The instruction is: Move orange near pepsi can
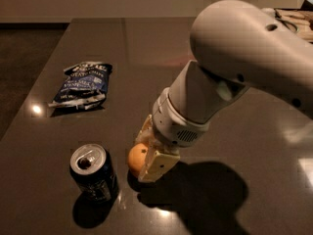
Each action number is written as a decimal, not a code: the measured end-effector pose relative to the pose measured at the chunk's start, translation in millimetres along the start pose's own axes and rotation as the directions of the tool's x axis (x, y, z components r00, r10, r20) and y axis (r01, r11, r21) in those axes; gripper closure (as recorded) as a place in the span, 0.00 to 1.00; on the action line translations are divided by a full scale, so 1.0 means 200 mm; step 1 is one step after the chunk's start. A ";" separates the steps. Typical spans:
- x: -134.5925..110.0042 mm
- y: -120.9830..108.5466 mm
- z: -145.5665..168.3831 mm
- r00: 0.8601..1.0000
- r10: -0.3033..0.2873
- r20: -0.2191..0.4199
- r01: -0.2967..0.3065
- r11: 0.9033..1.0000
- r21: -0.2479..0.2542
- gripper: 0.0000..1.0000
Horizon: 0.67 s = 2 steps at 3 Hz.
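The orange (pixel 136 159) is at the fingers of the opening gripper (pixel 146 156), low at the table (pixel 234 131) surface and just right of the pepsi can (pixel 93 173), not touching it. A push leftward could topple the can, and a careless move could let the fruit roll away. The chip bag (pixel 83 84) lies well apart, far left.

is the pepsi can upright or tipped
Upright: the pepsi can shows its silver top; the tool is at the orange beside it.
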State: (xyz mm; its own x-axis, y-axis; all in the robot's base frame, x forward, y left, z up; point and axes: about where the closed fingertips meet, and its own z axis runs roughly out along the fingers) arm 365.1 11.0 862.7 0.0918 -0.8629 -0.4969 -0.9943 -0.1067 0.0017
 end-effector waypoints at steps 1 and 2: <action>0.01 -0.01 0.02 1.000 0.011 -0.009 -0.011 1.000 0.010 0.59; 0.02 -0.02 0.01 1.000 0.009 0.001 -0.009 0.999 0.037 0.36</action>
State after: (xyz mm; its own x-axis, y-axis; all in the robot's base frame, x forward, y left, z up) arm 368.8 9.0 858.2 0.0828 -0.8631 -0.4981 -0.9964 -0.0808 -0.0257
